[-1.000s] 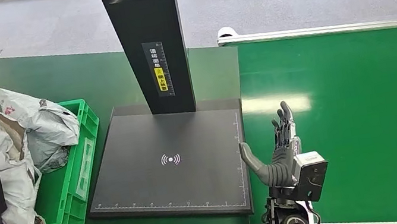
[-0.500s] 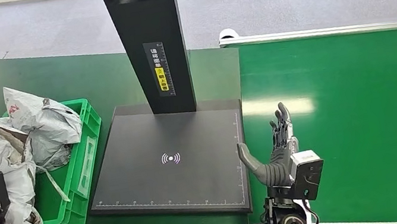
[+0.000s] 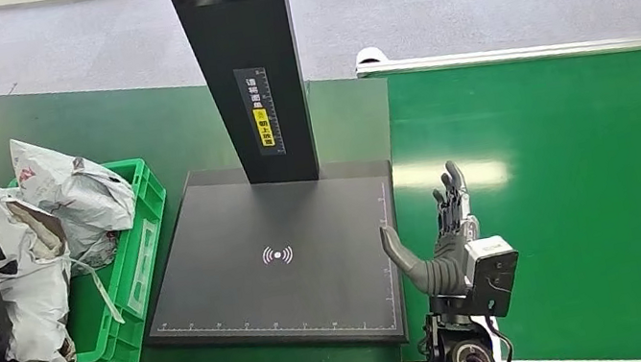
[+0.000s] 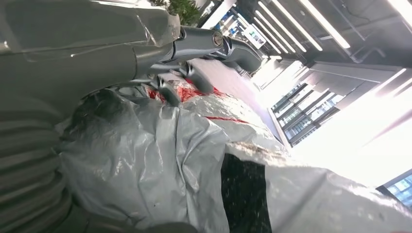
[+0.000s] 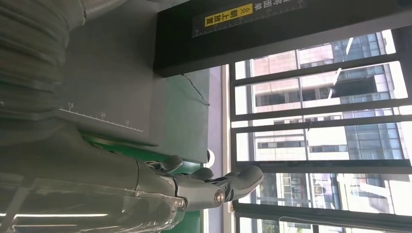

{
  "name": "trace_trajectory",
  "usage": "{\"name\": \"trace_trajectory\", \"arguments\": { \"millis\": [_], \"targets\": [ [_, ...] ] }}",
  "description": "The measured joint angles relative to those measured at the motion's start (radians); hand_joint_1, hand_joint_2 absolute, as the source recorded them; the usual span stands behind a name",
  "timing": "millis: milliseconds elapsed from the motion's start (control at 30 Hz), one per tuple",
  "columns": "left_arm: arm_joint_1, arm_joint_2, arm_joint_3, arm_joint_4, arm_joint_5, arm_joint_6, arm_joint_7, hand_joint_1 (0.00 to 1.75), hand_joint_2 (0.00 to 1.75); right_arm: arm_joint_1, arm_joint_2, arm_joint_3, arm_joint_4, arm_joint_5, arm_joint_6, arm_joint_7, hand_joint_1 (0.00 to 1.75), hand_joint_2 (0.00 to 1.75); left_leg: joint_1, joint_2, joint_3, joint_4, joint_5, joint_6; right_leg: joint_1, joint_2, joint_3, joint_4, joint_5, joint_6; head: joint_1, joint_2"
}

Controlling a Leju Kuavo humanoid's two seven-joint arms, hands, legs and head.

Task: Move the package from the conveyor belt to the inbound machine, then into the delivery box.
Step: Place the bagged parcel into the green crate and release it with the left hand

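Left hand, fingers clamped on a crumpled grey plastic package, has lowered it toward the green plastic crate, nearing delivery; right hand waits, fingers apart.

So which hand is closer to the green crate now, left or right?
Left. The left hand holds a grey package right at the green crate; the right hand hangs open beyond the scanner platform, over the conveyor belt.
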Motion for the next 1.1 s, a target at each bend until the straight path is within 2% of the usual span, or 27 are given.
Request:
{"name": "trace_trajectory", "arguments": {
  "millis": [133,267,400,667,733,867,1000,1100],
  "targets": [
    [0.008,-0.015,0.006,-0.027,0.068,0.000,-0.059,0.00,1.75,-0.006,0.000,0.000,0.007,0.002,0.001,0.000,0.00,1.75,0.000,0.000,-0.001,0.000,0.000,0.000,0.000,0.000,-0.001,0.000,0.000,0.000,0.000,0.000],
    [0.039,-0.044,-0.011,-0.099,0.212,0.000,-0.113,0.00,1.75,-0.009,0.000,0.001,0.016,0.005,0.001,-0.001,0.00,1.75,0.000,0.001,-0.003,0.000,0.000,0.000,0.000,0.000,-0.003,0.000,0.000,0.000,0.000,0.000],
    [0.086,-0.070,-0.082,-0.215,0.331,-0.001,-0.121,0.00,1.75,-0.012,0.000,0.002,0.027,0.006,-0.001,-0.008,0.00,1.75,0.000,0.001,-0.007,0.001,0.000,0.000,0.000,0.000,-0.007,0.000,0.001,0.000,0.000,0.000],
    [0.118,-0.094,-0.155,-0.327,0.362,-0.001,-0.122,0.00,1.75,-0.014,0.000,0.003,0.041,0.006,-0.002,-0.012,0.00,1.75,0.000,0.003,-0.009,0.001,0.000,0.000,0.000,0.002,-0.010,0.000,0.001,0.000,0.000,0.000],
    [0.138,-0.095,-0.187,-0.365,0.432,-0.001,-0.122,0.00,1.75,-0.015,0.000,0.003,0.044,0.006,-0.002,-0.015,0.00,1.75,0.000,0.004,-0.009,0.001,-0.001,0.000,0.001,0.003,-0.011,0.000,0.001,0.000,0.000,0.000],
    [0.219,-0.090,-0.335,-0.523,0.624,-0.024,-0.122,0.00,1.75,-0.020,0.000,0.002,0.055,0.005,-0.002,-0.025,0.00,1.75,0.000,0.004,-0.010,0.001,-0.001,0.000,0.000,0.004,-0.011,0.000,0.001,0.000,0.000,0.000],
    [0.321,-0.072,-0.549,-0.708,0.645,-0.167,-0.119,0.00,1.75,-0.020,0.000,0.001,0.061,0.002,0.002,-0.033,0.00,1.75,0.000,0.004,-0.011,0.001,-0.002,0.000,0.000,0.004,-0.012,0.000,0.001,0.000,0.000,0.000],
    [0.397,-0.068,-0.707,-0.800,0.636,-0.255,-0.101,0.00,1.75,-0.017,-0.002,0.000,0.061,0.017,-0.001,-0.031,0.00,1.75,-0.001,0.005,-0.010,0.001,-0.003,0.001,-0.001,0.004,-0.012,0.000,0.001,0.000,0.000,0.000]
  ]
}}
